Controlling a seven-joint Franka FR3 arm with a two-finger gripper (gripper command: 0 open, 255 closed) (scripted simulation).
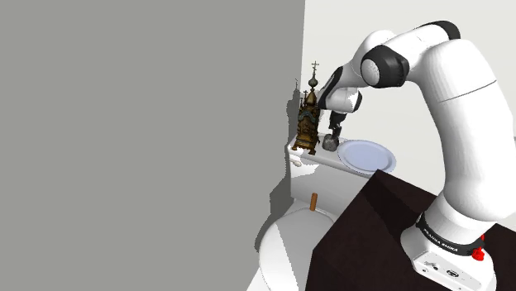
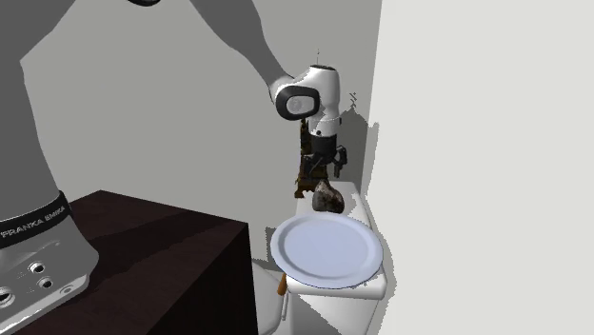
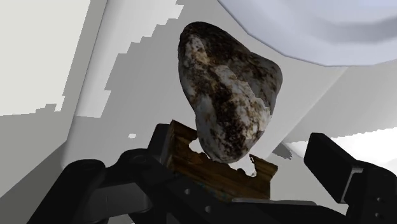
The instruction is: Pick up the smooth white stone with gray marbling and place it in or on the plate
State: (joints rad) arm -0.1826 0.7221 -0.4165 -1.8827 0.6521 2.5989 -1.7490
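The stone (image 3: 226, 95) is a rough white lump mottled with dark grey-brown. It rests on the white tank top between a pale blue-white plate (image 1: 365, 155) and a dark ornate tower figurine (image 1: 308, 116). In the second exterior view the stone (image 2: 327, 200) lies just past the plate (image 2: 326, 249), touching its far rim or nearly so. My black gripper (image 1: 333, 132) hangs just above the stone (image 1: 330, 143). In the wrist view my gripper (image 3: 238, 143) is open, its fingers (image 3: 340, 168) standing well apart on either side of the stone without touching it.
The figurine's brown base (image 3: 216, 167) sits close behind the stone. The white tank (image 2: 366, 285) is narrow, with a grey wall (image 1: 149, 124) beside it. Below are a white toilet lid (image 1: 289, 244), a small brown cylinder (image 1: 313, 202) and my dark stand (image 1: 389, 223).
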